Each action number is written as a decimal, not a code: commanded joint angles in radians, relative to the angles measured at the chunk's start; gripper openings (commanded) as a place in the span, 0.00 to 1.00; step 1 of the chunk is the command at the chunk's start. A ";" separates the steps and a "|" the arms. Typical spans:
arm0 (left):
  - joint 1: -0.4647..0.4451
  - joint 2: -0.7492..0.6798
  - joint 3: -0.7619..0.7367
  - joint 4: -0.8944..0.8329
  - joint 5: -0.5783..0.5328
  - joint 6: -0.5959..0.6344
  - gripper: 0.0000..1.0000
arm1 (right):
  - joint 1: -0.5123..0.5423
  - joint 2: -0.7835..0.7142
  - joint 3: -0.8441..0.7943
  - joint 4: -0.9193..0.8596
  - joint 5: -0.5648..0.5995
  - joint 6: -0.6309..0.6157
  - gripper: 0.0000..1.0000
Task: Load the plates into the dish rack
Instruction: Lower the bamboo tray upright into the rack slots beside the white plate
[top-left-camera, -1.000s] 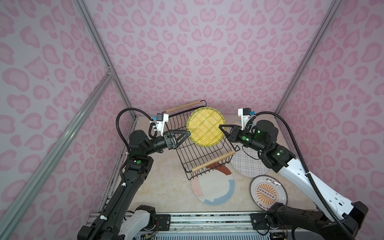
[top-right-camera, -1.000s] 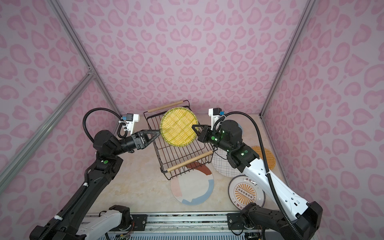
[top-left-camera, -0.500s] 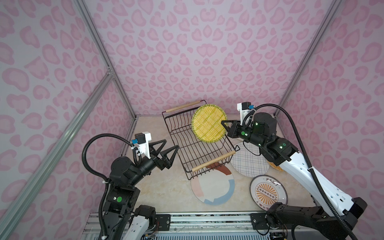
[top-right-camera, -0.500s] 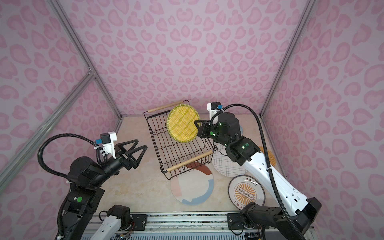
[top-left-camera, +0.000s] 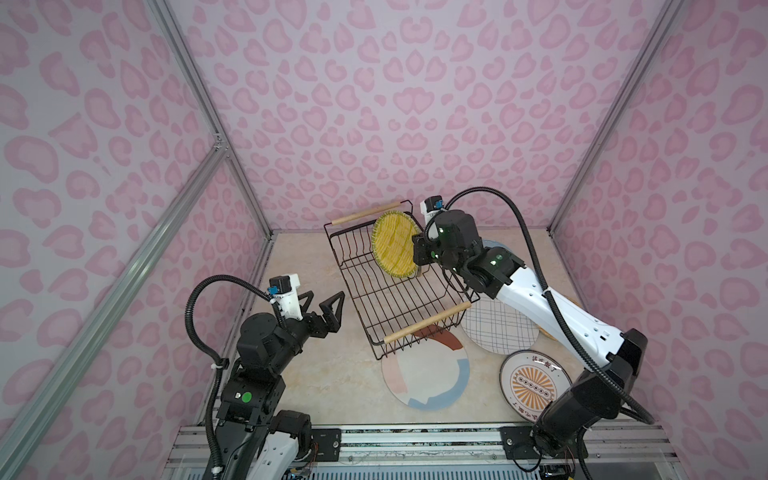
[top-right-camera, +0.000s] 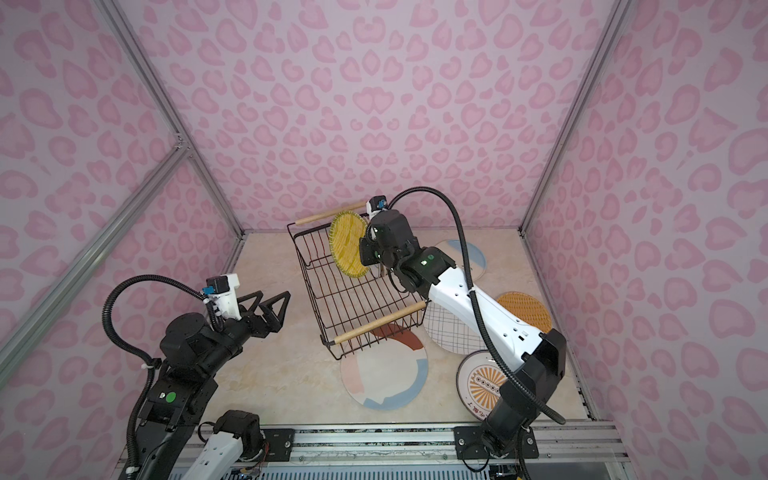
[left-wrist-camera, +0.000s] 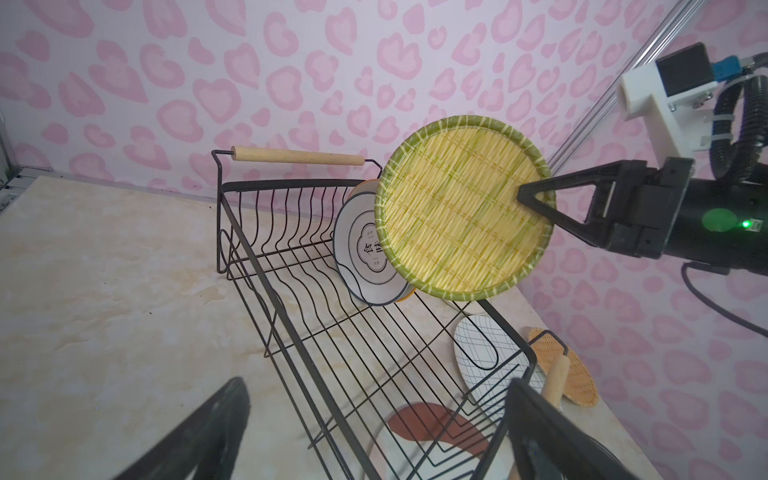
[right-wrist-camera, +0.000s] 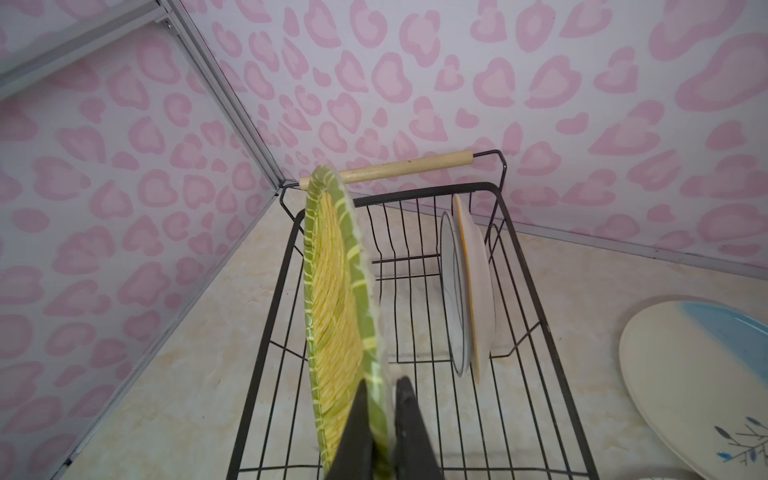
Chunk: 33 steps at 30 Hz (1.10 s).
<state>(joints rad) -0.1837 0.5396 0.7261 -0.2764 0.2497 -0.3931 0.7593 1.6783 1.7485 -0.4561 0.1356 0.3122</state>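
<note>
Your right gripper (right-wrist-camera: 383, 399) has its jaws clamped on the rim of the yellow woven plate (top-left-camera: 394, 245). The plate is held on edge (face toward the left) over the far end of the dish rack (top-left-camera: 390, 307), whose long axis runs far to near. In that end two plates (right-wrist-camera: 465, 291) stand upright. Your left gripper (top-left-camera: 326, 294), jaws wide apart, hovers left of the rack.

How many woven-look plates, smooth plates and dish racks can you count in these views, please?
Woven-look plates: 2 (yellow woven plate in the right gripper; orange woven plate on the table)
Smooth plates: 6 (black-rimmed plate and orange-edged plate standing in the dish rack; colour-blocked plate, grid plate, sunburst plate, cream-and-blue plate on the table)
Dish racks: 1
Total: 9
</note>
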 joint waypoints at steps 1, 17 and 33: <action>0.012 0.008 0.000 0.015 0.051 -0.004 0.97 | 0.011 0.068 0.062 0.017 0.127 -0.095 0.00; 0.052 0.009 -0.016 0.068 0.158 -0.030 0.97 | 0.035 0.415 0.311 0.010 0.354 -0.293 0.00; 0.061 0.026 -0.023 0.090 0.203 -0.043 0.97 | 0.000 0.579 0.370 0.041 0.386 -0.326 0.00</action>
<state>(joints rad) -0.1234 0.5629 0.7090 -0.2283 0.4305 -0.4316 0.7589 2.2429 2.1094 -0.4603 0.5003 -0.0013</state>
